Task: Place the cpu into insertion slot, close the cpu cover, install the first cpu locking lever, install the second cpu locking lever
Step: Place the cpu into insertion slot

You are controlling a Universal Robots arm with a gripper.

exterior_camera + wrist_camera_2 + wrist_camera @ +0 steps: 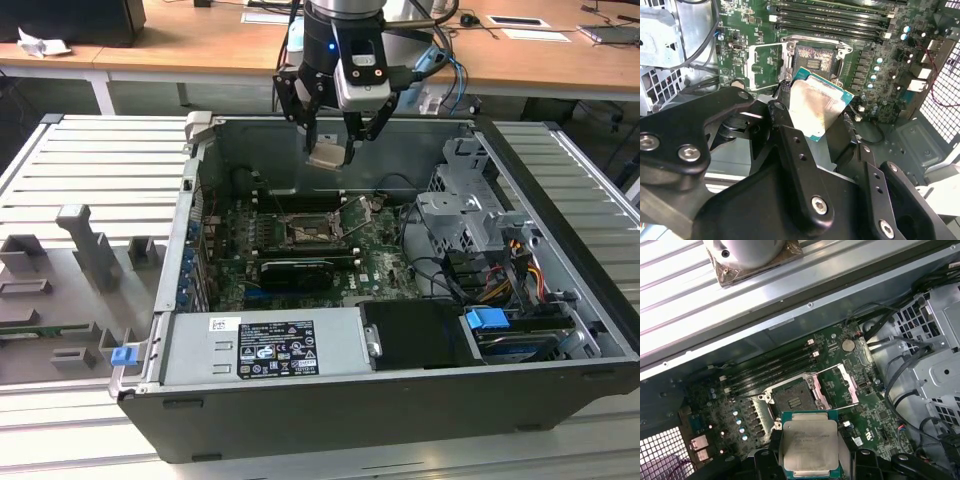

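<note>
My gripper [328, 150] hangs above the open computer case, shut on the cpu [327, 156], a flat square chip with a pale metal top. In both wrist views the cpu [817, 107] [809, 445] sits between the black fingers [785, 125], tilted and well above the green motherboard [380, 255]. The insertion slot [815, 60] [795, 397] [305, 232] lies bare below and slightly ahead of the chip, its dark contact field exposed. The cpu cover [765, 65] [837, 385] [357, 215] is swung open and stands to one side of the slot.
Long black memory slots [770, 370] run beside the slot. A black card [290, 272] lies across the board. A grey power supply [265, 345] fills the case front, and a drive cage [465, 215] with cables stands at the exterior view's right. Grey fixtures [95, 250] sit on the table.
</note>
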